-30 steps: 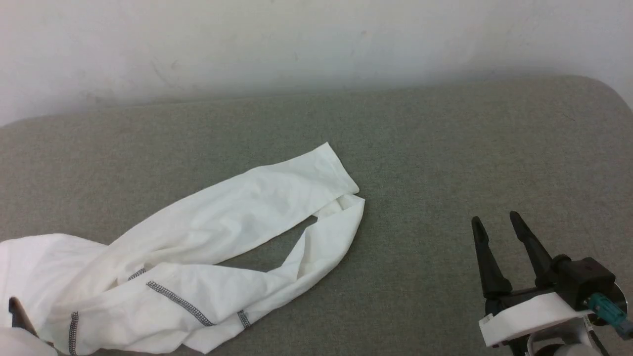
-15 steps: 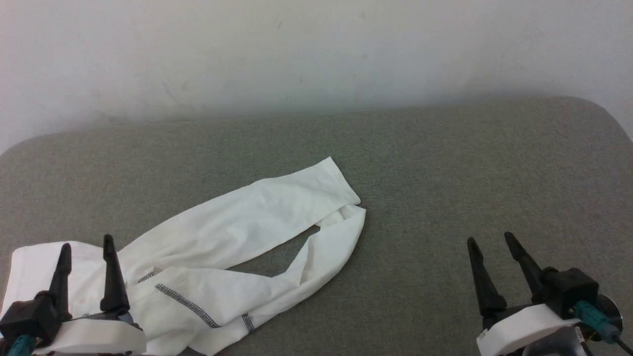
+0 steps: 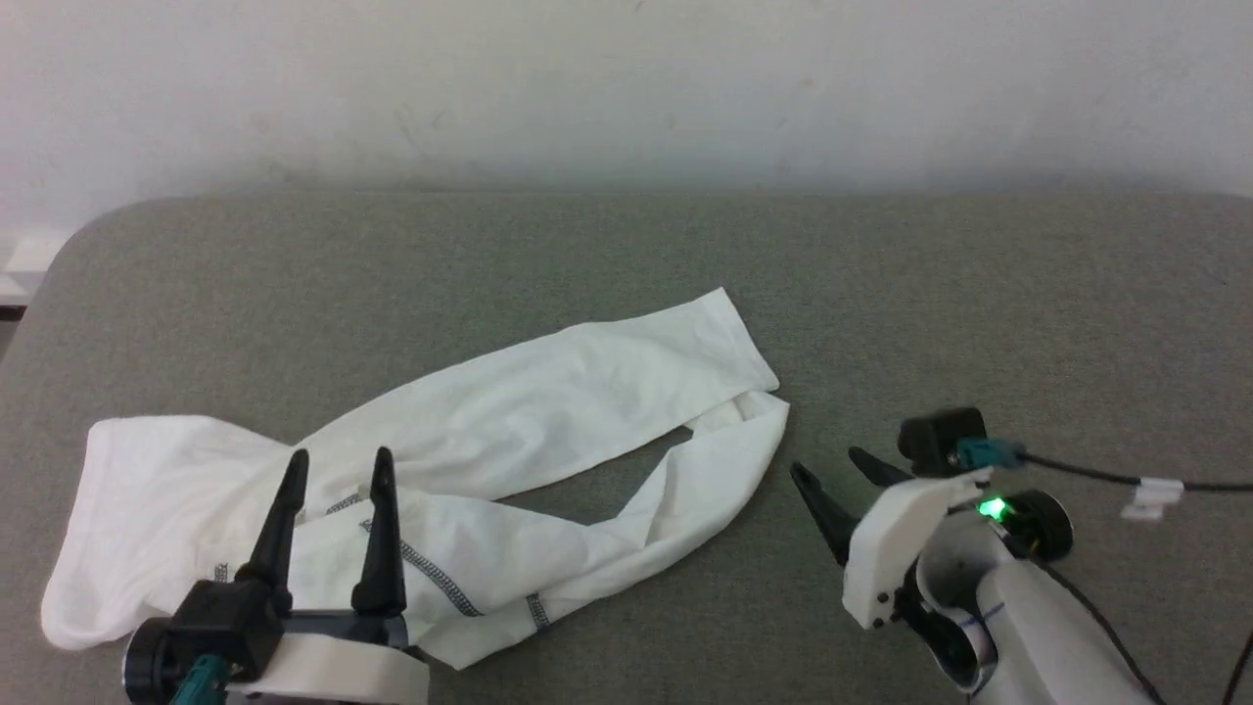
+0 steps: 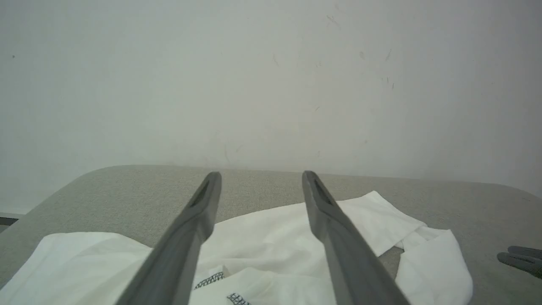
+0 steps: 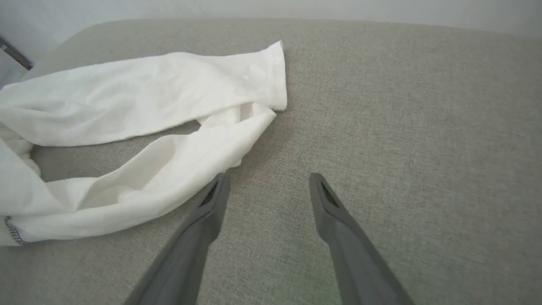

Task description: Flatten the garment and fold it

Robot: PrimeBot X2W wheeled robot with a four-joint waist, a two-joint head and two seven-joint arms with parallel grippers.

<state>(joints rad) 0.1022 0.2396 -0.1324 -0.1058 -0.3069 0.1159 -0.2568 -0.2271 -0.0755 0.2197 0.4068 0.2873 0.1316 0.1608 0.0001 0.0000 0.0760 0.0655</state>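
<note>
pale wall [image 3: 626, 78] behind; grey fabric-covered surface [image 3: 979, 294] below it. the garment [image 3: 548, 411] lies crumpled on the left and middle of the surface. its two sleeves run toward the right, cuffs meeting, with a bare gap between them. dark stitching [image 3: 431, 573] shows near the front edge. left gripper [image 3: 340, 455] is over the garment's bunched body, fingers spread, holding nothing. right gripper [image 3: 824, 460] sits just right of the nearer cuff, fingers spread, empty. it does not touch the fabric.
</note>
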